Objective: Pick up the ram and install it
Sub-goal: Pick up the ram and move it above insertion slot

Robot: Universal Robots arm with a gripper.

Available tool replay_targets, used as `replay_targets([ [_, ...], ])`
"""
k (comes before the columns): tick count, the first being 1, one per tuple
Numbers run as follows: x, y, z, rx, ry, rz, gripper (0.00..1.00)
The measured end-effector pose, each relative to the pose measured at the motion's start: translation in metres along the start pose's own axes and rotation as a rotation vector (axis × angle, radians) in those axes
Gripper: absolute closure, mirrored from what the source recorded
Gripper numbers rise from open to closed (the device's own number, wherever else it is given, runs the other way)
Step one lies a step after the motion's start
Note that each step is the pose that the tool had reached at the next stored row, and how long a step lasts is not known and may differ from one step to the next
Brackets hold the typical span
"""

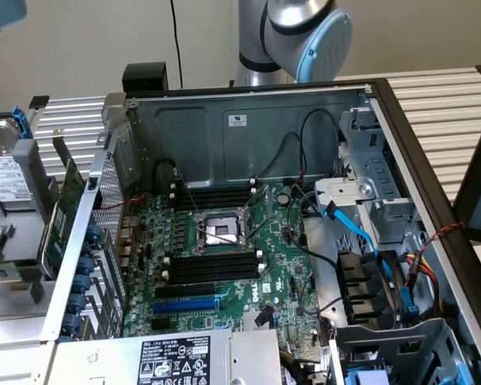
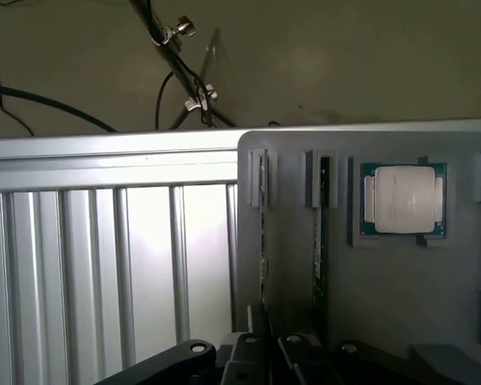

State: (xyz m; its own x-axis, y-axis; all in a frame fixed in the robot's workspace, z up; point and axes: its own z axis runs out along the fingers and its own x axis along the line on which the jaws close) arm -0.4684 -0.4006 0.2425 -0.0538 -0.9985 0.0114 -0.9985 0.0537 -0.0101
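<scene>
I hold the gripper [image 2: 264, 322] clamped on the ram [image 2: 262, 241], stood edge-up in the holder [image 2: 385, 305] slot farther from the processor [image 2: 402, 199] to present a graspable edge.

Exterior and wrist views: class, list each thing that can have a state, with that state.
computer case: open, side panel off.
memory slots: empty.
processor socket: uncovered, no cooler.
ram sticks: on edge in gray holder slots, not installed.
processor chip: flat in holder recess.
</scene>
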Motion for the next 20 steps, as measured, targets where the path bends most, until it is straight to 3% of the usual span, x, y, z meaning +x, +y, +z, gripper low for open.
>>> replay_targets([
  [8, 0.002, -0.0006, -0.0364, 0.0000, 0.0000, 0.002, 0.88],
  [20, 0.008, -0.0136, -0.0908, -0.0022, 0.0002, 0.002, 0.88],
])
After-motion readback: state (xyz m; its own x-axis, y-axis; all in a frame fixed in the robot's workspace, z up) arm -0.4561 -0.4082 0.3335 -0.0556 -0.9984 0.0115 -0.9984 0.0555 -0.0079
